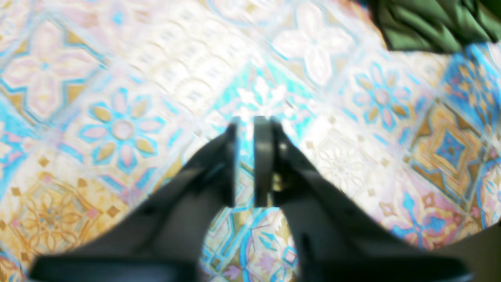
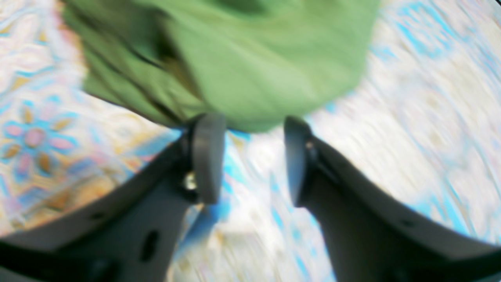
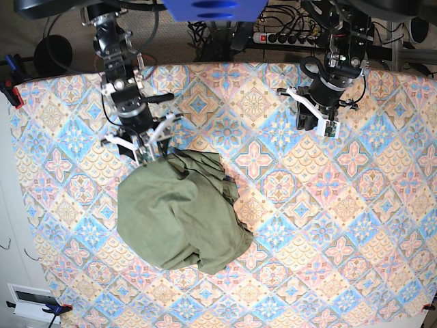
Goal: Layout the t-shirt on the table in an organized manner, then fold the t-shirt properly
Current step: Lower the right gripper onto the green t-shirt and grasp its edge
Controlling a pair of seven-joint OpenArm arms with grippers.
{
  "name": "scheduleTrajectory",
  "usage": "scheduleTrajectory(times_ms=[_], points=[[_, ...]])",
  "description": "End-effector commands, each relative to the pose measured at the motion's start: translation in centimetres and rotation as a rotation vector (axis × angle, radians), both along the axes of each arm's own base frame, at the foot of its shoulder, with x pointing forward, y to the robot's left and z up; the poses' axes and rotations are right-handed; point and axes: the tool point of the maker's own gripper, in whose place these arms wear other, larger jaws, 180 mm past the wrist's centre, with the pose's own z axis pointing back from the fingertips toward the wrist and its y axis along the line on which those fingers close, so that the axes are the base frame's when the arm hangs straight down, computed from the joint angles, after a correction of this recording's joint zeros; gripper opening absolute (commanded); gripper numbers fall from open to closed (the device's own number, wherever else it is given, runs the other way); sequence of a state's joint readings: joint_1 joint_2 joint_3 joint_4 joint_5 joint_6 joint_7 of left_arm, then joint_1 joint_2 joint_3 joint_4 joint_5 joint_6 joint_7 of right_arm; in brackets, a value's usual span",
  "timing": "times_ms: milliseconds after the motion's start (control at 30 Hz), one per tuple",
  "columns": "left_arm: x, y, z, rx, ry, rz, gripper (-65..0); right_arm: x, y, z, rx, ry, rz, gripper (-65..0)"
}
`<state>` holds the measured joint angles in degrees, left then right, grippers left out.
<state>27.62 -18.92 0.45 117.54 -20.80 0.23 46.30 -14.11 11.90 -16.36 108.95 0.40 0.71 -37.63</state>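
Standing apart with bare cloth visible between them, the jaws of the right gripper (image 2: 250, 156) hold nothing; the near edge of the t-shirt (image 2: 242, 58) lies just beyond the fingertips, and contact cannot be confirmed through the blur. The jaws of the left gripper (image 1: 250, 125) show only a narrow slit between the pads and pinch nothing; they hang over the patterned table (image 1: 117, 129), with one corner of the garment at the far upper right of that wrist view.

In the base view, the t-shirt (image 3: 177, 208) lies as a crumpled olive mound on the table (image 3: 328, 225), left of centre. The right gripper (image 3: 145, 152) is at its upper edge; the left gripper (image 3: 315, 117) is well apart from it, near the far side.

Handling judgement: the fabric is light, soft and limp. It will drape, sag and drag along the cloth rather than hold shape. Neither collar nor sleeves can be identified in the heap. Take hold at an exposed hem edge or corner, pinching a single layer where possible, and lift to let the folds fall open before spreading.
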Motion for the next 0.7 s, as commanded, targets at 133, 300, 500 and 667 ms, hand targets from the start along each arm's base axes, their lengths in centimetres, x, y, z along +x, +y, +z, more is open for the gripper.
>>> scheduleTrajectory(times_ms=[133, 300, 500, 667], points=[[0.5, 0.1, 1.0, 0.004, -0.04, 0.0, -45.5, 1.4, 2.2, 2.3, 0.025, -0.085, 0.053, -30.5], [0.4, 0.2, 0.9, 0.005, -0.037, 0.003, -45.4, 2.5, 4.1, 0.9, 0.059, -0.052, 0.055, -28.5], [0.4, 0.2, 0.9, 0.005, -0.037, 0.003, -45.4, 4.6, 4.3, -1.2, 0.022, -0.01, 0.069, -28.6], [0.4, 0.2, 0.9, 0.005, -0.037, 0.003, -45.4, 6.9, 3.6, -0.4, 0.005, -0.037, 0.054, -35.5]])
